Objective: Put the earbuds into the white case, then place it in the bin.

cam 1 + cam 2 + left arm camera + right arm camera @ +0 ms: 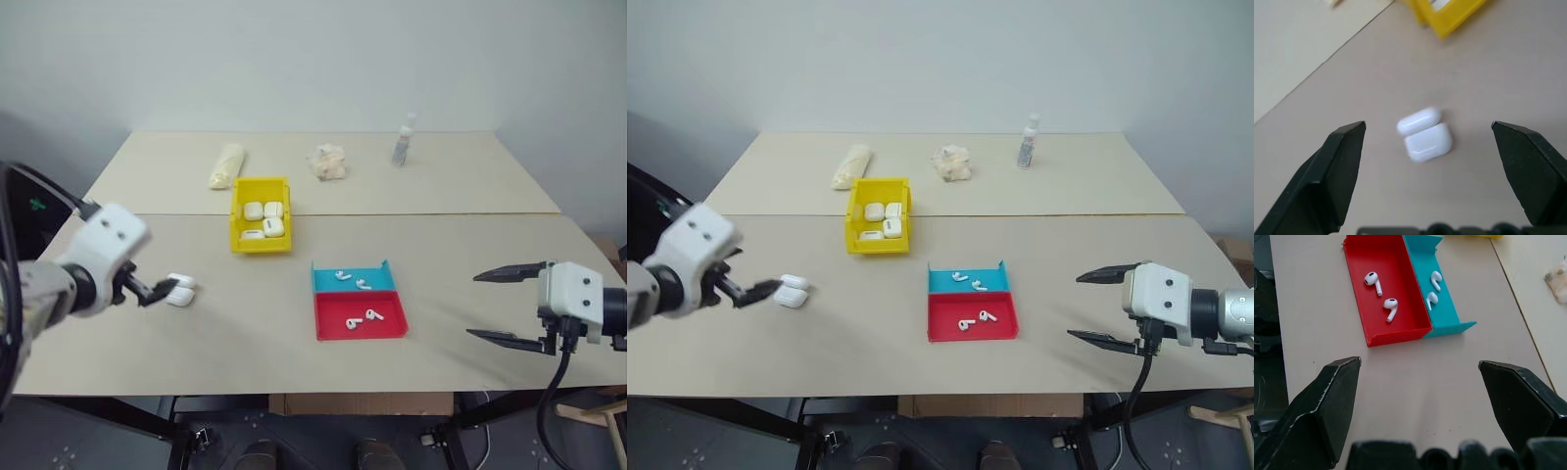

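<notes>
I read the left gripper [1427,171] as fully spread, its two black fingers [1327,181] standing wide to either side of the white case [1425,134] with nothing between them touching it. The case lay on the table [245,343] with its flip lid open, near the robot's left edge and well apart from the bin [261,215]. The bin stood further back on the table and held four closed cases of the same kind. I read the right gripper [509,305] as equally wide and empty, raised off the table at the robot's right. Two earbuds [1382,293] lay in the red tray [1400,330]; two more rested in the blue tray [1449,318], which touched the red one along its far side.
</notes>
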Controlling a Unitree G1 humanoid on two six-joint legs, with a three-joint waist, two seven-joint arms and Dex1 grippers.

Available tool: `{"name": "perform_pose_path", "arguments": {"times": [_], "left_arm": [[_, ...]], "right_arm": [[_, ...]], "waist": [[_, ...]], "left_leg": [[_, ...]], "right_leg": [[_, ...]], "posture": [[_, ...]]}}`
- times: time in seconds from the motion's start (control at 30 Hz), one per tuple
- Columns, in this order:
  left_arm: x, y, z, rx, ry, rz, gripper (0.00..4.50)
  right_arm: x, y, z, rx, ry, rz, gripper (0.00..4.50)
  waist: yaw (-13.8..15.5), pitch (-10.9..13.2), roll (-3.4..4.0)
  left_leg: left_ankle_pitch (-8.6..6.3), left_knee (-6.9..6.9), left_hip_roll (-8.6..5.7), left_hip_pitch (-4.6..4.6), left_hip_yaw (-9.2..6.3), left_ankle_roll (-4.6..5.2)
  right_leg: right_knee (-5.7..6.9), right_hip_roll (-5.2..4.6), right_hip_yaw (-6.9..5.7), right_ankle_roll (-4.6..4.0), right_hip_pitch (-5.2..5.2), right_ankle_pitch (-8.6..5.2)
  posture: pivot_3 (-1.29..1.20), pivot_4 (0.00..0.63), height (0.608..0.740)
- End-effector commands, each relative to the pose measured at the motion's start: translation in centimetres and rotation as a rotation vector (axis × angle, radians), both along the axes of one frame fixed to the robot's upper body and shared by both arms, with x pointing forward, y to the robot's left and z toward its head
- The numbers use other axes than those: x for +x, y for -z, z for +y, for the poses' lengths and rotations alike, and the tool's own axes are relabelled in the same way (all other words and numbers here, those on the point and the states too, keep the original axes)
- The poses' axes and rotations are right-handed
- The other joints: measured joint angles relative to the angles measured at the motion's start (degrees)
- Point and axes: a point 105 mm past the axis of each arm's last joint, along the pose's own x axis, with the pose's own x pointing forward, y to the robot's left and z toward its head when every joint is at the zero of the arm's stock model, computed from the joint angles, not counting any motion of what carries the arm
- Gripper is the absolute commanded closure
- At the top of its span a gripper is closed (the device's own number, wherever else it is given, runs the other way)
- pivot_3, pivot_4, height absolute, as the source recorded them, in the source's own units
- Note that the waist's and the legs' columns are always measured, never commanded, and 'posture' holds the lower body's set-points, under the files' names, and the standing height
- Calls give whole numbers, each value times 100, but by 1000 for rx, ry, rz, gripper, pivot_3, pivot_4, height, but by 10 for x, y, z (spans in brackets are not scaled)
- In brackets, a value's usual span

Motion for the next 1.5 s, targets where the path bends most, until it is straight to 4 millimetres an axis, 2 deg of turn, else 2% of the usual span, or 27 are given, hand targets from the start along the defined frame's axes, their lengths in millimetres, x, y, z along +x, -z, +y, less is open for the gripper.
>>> {"name": "perform_pose_path", "arguments": {"times": [0.03, 0.23, 0.37, 0.47, 0.67, 0.87, 1.1, 1.5], "left_arm": [[0, 17, 13, 8, -88, 168, 34], [28, 20, 18, -126, -156, 309, 34], [36, 22, 16, -137, -170, 398, 34], [48, 29, 18, -145, -227, 438, 34], [58, 45, 18, -133, -274, 507, 34], [71, 61, 12, -126, -262, 538, 34], [78, 69, 10, -126, -234, 575, 34], [78, 86, 8, -139, -230, 640, 34]], "right_arm": [[1, -3, 4, 19, 9, -18, 0], [6, 9, 8, 25, 30, -1, 0], [5, 11, 7, 30, 51, 5, 0], [2, 15, 7, 36, 70, 13, 0], [-3, 18, 6, 42, 107, 21, 0], [-6, 18, 5, 42, 131, 19, 0], [-9, 18, 4, 40, 157, 20, 0], [-12, 20, 4, 38, 185, 17, 0]], "waist": [[-40, 2, -4], [-24, 9, -15], [-18, 10, -17], [-7, 11, -19], [-18, 11, -20], [-17, 12, -21], [-14, 14, -25], [-15, 16, -28]], "left_leg": [[0, -4, -1, 3, 1, 0], [2, -2, -2, -34, 7, -4], [2, 0, -9, -46, 16, -4], [2, 4, -10, -51, 20, -4], [2, 9, -11, -48, 20, -4], [2, 10, -12, -50, 20, -4], [2, 12, -11, -53, 20, -3], [2, 15, -11, -54, 20, -3]], "right_leg": [[0, -1, 3, 1, 0, -1], [23, 5, 18, -5, -53, -1], [31, 1, 29, -2, -69, -2], [42, 2, 34, -1, -76, -5], [51, 3, 35, -1, -75, -6], [49, 3, 35, 0, -76, -7], [49, 3, 35, 0, -76, -8], [50, 2, 35, 1, -76, -8]], "posture": [[0, 150, 740], [0, 150, 740], [0, 150, 740], [0, 150, 740], [0, 150, 740], [0, 150, 740], [0, 150, 740], [0, 150, 740]]}}
